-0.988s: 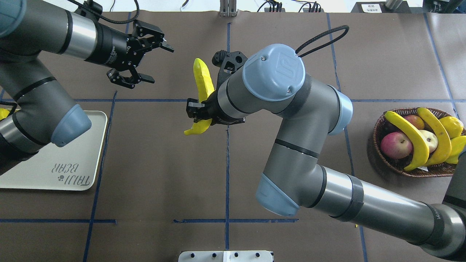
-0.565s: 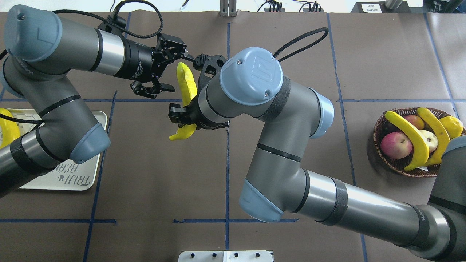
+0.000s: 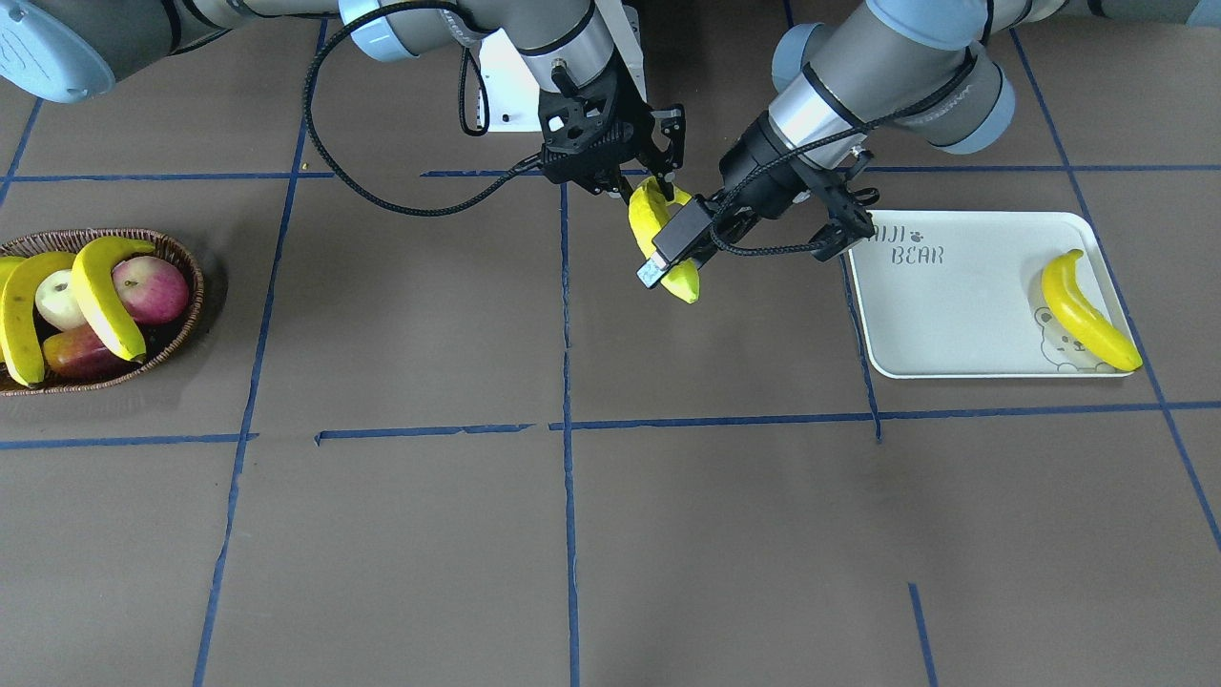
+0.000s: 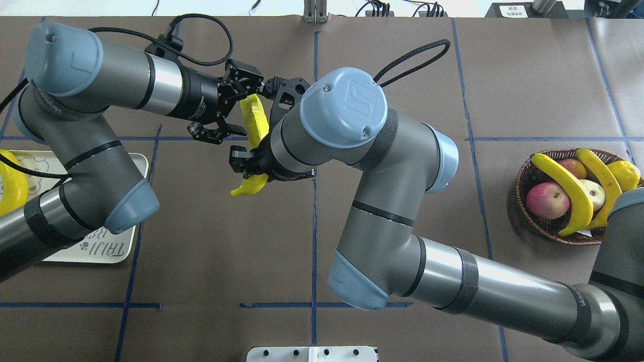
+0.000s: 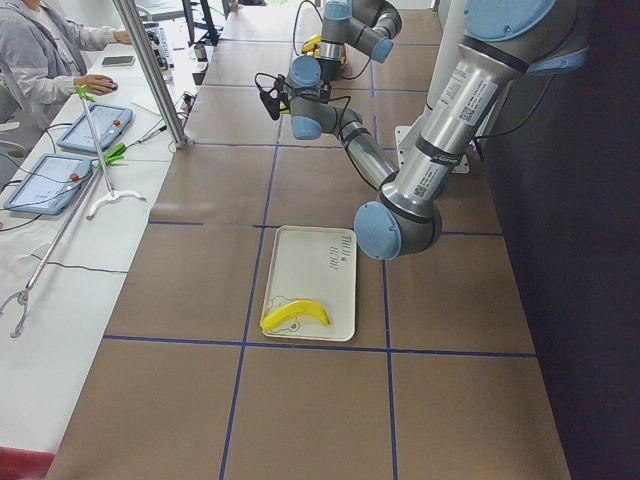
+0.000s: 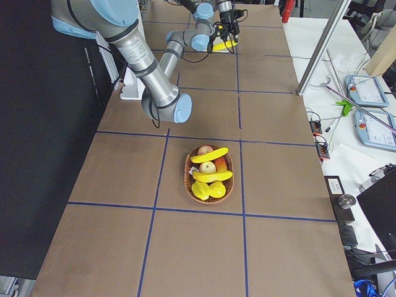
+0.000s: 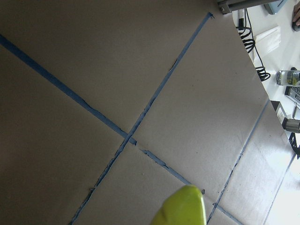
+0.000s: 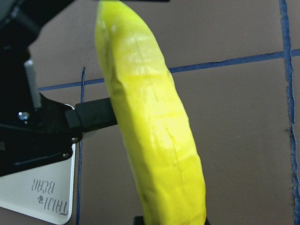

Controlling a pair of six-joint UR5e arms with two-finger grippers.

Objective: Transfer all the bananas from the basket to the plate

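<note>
My right gripper [image 4: 250, 168] is shut on a yellow banana [image 4: 255, 120] and holds it above the middle of the table; it fills the right wrist view as banana [image 8: 154, 136]. My left gripper [image 4: 245, 108] is open, with its fingers [image 8: 91, 117] on either side of that banana's far end. The banana's tip [image 7: 183, 208] shows in the left wrist view. Two bananas [image 4: 561, 183] lie in the wicker basket [image 4: 522, 171] at the right. One banana [image 3: 1083, 310] lies on the plate [image 3: 954, 315].
Red-pink apples [image 4: 547, 200] and yellow-green fruit [image 4: 626, 173] share the basket. My left arm's elbow [image 4: 128, 206] hangs over the plate's corner. A white block [image 4: 312, 354] sits at the near table edge. A person [image 5: 40, 60] sits at a side bench.
My left arm has swung right, bringing its open gripper around the banana's far end. My right arm has shifted left with the banana in it.
</note>
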